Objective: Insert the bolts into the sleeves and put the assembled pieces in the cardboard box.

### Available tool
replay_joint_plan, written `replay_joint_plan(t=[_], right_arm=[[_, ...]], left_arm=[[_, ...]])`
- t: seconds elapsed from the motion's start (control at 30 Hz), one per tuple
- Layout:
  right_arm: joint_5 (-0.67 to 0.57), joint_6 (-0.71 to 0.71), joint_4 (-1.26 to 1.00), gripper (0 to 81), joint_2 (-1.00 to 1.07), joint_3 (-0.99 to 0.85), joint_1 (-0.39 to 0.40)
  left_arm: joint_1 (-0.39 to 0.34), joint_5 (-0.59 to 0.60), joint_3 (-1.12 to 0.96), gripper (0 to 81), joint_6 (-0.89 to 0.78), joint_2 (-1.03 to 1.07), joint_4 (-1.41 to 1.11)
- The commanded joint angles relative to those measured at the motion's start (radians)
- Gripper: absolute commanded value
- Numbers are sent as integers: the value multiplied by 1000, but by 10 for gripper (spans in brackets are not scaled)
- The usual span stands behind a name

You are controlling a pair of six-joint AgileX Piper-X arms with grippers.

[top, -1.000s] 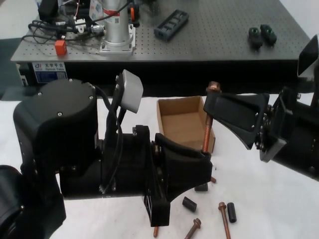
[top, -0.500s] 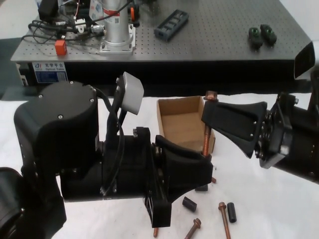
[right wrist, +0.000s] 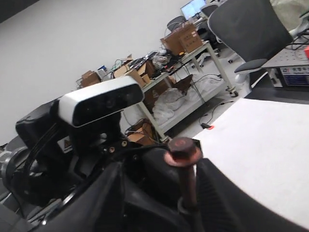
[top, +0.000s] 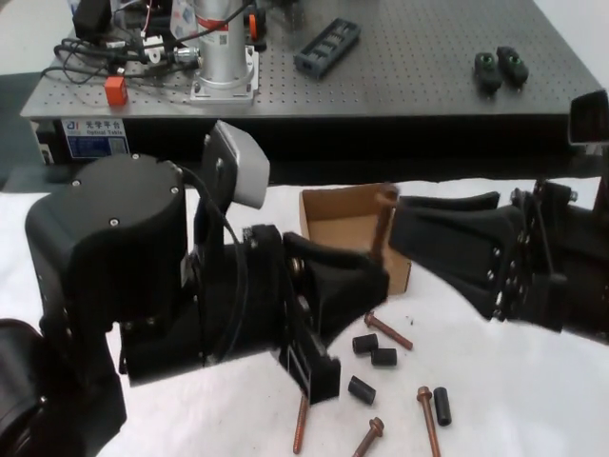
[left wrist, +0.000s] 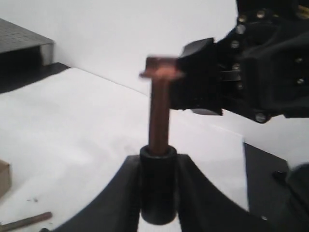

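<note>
In the left wrist view my left gripper (left wrist: 158,193) is shut on a black sleeve (left wrist: 158,186), held upright. A copper bolt (left wrist: 158,111) stands in the sleeve with most of its shank sticking out. My right gripper (left wrist: 200,77) sits just beside the bolt's head. In the right wrist view its fingers (right wrist: 113,193) are spread, and the bolt (right wrist: 183,154) stands between them untouched. From above, the bolt (top: 383,224) is in front of the cardboard box (top: 333,238), between the left gripper (top: 366,276) and the right gripper (top: 404,224).
On the white cloth lie loose bolts (top: 388,331), (top: 301,424), (top: 426,414) and black sleeves (top: 364,344), (top: 360,389), (top: 442,405). A grey perforated bench (top: 400,76) with cables and fixtures stands behind the box.
The bolt has come down into the sleeve as the right gripper lowered, then opened off it. The left arm has tilted and lifted, uncovering loose pieces beneath it.
</note>
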Motion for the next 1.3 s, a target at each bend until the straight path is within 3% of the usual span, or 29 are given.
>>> replay_joint_plan(t=[0.0,0.1,0.27,0.4,0.53,0.63,0.83,1.07,1.17,1.27], right_arm=[[-11,-27,35,349,-22,-5,-62],[-11,-72,112,349,-49,-5,-139],[-11,-110,268,349,-96,-5,-273],[12,-133,396,349,-126,-5,-361],[171,-263,567,349,-138,-5,-417],[249,-303,674,349,-138,-5,-438],[257,-311,720,349,-138,-5,-443],[323,-311,746,349,-138,-5,-443],[443,-348,802,349,-127,-5,-443],[475,-365,861,347,-75,-5,-428]], left_arm=[[5,-79,-8,6,20,-1,-58],[14,-103,-8,6,11,29,-134],[52,-244,-104,6,-88,168,-115],[108,-283,-324,6,-209,385,41],[134,-283,-636,6,-215,632,294],[135,-288,-896,6,-168,822,472],[135,-298,-1286,6,-147,1106,739],[133,-288,-1447,8,-202,1238,855],[133,-288,-1445,100,-202,1241,855],[133,-288,-1445,226,-202,1241,849]])
